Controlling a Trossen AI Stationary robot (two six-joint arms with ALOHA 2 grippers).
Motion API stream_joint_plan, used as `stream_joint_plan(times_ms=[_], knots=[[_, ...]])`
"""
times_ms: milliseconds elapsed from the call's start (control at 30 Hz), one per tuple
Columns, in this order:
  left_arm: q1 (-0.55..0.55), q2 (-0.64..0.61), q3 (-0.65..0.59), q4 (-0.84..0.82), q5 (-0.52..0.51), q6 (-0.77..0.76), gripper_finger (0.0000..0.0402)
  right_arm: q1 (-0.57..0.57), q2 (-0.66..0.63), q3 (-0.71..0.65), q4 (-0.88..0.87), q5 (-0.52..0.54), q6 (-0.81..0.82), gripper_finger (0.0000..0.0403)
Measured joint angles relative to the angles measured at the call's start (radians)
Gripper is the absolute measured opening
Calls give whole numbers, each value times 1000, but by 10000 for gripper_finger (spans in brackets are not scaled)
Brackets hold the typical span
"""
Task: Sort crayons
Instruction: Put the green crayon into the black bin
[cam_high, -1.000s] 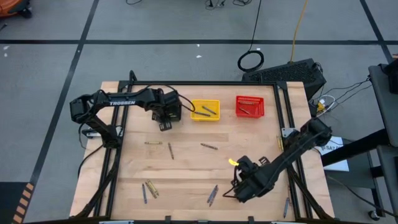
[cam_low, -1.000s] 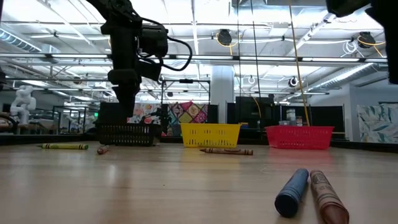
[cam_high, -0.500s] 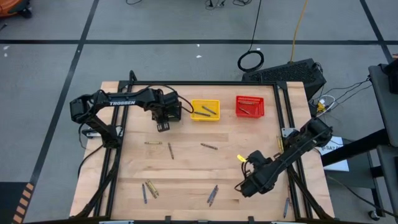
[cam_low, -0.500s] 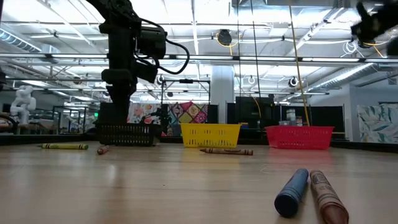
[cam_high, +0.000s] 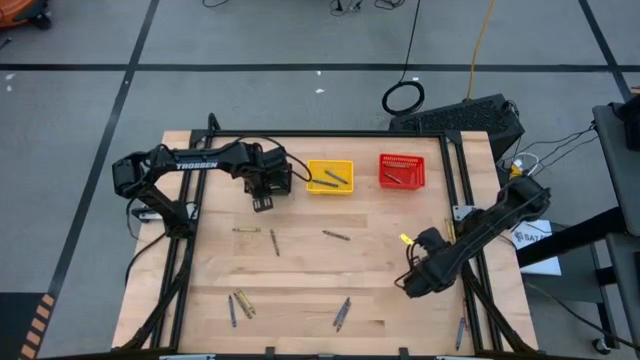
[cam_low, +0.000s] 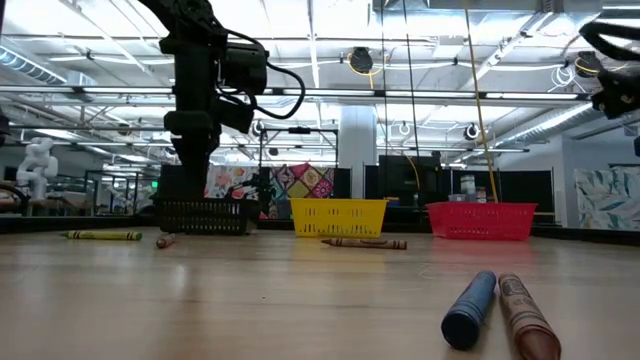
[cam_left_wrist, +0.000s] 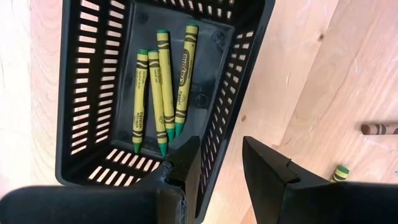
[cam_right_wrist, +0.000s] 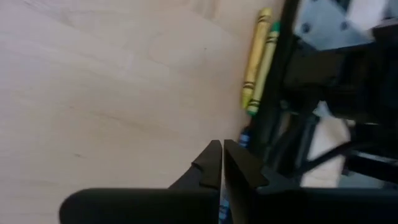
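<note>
My left gripper (cam_high: 265, 198) is open and empty over the black mesh basket (cam_left_wrist: 81, 93) at the table's far left. In the left wrist view (cam_left_wrist: 221, 163) one finger stands over the basket's inside and the other over the table, with the basket's wall between them. Several yellow-green crayons (cam_left_wrist: 163, 87) lie flat on the basket's floor. My right gripper (cam_high: 411, 287) is shut above the table's right part. Its wrist view (cam_right_wrist: 222, 148) shows two yellow crayons (cam_right_wrist: 255, 62) by the right rail. Loose crayons (cam_high: 336, 236) lie scattered on the table. My right gripper's fingers are closed together with only a hairline between them. A small blue bit (cam_right_wrist: 244, 138) shows just past the fingertips. I cannot tell whether it touches them or lies on the table below.
A yellow basket (cam_high: 330, 177) and a red basket (cam_high: 402, 171) stand at the far edge, each holding crayons. Crayons lie at the near left (cam_high: 240, 303), near middle (cam_high: 341, 313) and by the right rail (cam_high: 460, 330). A blue (cam_low: 470, 308) and a brown crayon (cam_low: 525, 315) lie close in the low view.
My right gripper has moved from near the table's front edge toward the right edge and the far side, and has closed. The crayons on the table have kept their places.
</note>
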Motion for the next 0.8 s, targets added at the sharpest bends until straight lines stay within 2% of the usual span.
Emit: stream_joint_plan(times_ms=[167, 333, 800], knots=[[0, 0, 0, 0, 0, 0, 112, -34, -84, -127, 85, 20, 2, 1], [0, 0, 0, 0, 0, -1, 112, -92, -140, -202, 82, 45, -1, 1], [0, 0, 0, 8, 0, -1, 112, -209, -177, -193, 84, 20, -64, 0]])
